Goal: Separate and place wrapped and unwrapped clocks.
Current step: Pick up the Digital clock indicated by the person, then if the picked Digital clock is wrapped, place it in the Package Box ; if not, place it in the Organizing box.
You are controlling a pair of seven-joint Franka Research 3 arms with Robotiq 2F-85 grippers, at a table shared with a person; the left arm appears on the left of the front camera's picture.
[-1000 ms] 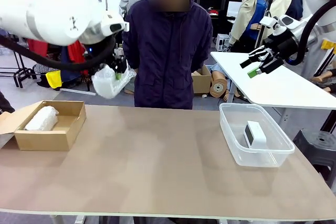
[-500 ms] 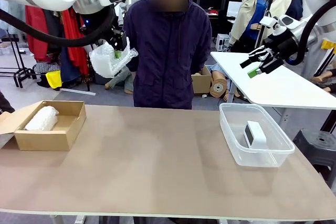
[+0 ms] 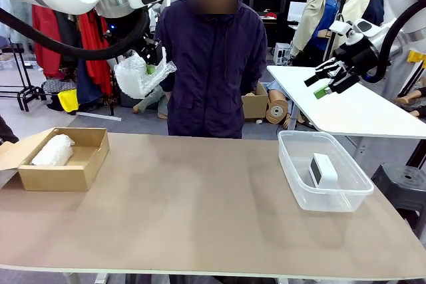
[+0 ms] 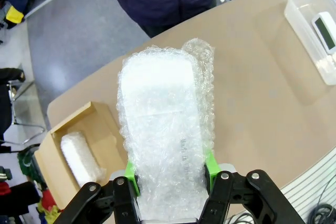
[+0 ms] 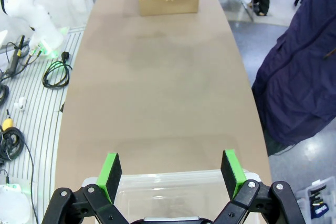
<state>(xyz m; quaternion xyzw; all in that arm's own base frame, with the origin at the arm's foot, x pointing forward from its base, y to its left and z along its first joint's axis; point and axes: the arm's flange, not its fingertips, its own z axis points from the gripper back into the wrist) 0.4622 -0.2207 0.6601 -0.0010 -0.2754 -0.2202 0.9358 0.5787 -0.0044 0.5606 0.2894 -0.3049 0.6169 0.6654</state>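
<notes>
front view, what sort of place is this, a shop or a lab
Probably a robot lab set up in a clothing workspace: a rack of hung red garments behind, a second white table, and floor cables beside the long tan table.

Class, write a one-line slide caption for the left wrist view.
Left gripper shut on a bubble-wrapped white block, above a tan table.

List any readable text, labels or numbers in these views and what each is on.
No text can be read.
Wrapped clock in the left gripper: a faint dark line of print under the bubble wrap, too blurred to read.
Bare clock in the clear bin: screen shows no legible digits.
</notes>
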